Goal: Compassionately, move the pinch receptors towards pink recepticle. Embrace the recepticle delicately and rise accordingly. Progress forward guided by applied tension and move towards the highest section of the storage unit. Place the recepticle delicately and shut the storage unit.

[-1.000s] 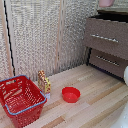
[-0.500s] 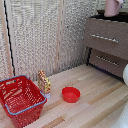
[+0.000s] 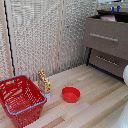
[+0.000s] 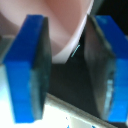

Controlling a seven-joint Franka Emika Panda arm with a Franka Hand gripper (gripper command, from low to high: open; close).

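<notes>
Gripper [image 4: 67, 70] fingers were spread apart; pink cup [image 4: 67, 25] just beyond. Slow withdrawal was advised before drawer [image 3: 105, 36] closing.

The wooden floor [image 3: 95, 95] has the red bowl at its middle — the red basket [image 3: 20, 100] and a small carton [image 3: 44, 82] stand toward the exterior view's left. The storage unit [image 3: 106, 45] and slatted wall [image 3: 40, 35] block the far side.
</notes>
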